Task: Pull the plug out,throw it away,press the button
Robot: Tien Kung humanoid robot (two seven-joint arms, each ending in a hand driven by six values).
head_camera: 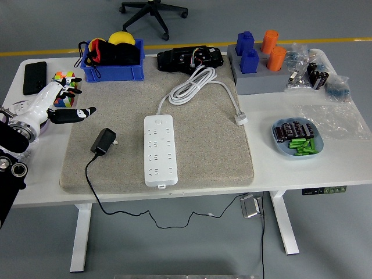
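Our left hand (55, 104) hovers empty, fingers spread, at the mat's left edge. The black plug adapter (104, 141) lies unplugged beside the white power strip (160, 149); we judge it light and rigid, best pinched across its body, not its trailing cord.

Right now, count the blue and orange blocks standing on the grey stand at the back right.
4: two blue blocks on the grey stand's left half, one behind the other, and two orange blocks on its right half, likewise. None looks hidden.

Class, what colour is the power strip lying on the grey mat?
White. The power strip shows clearly in the head view.
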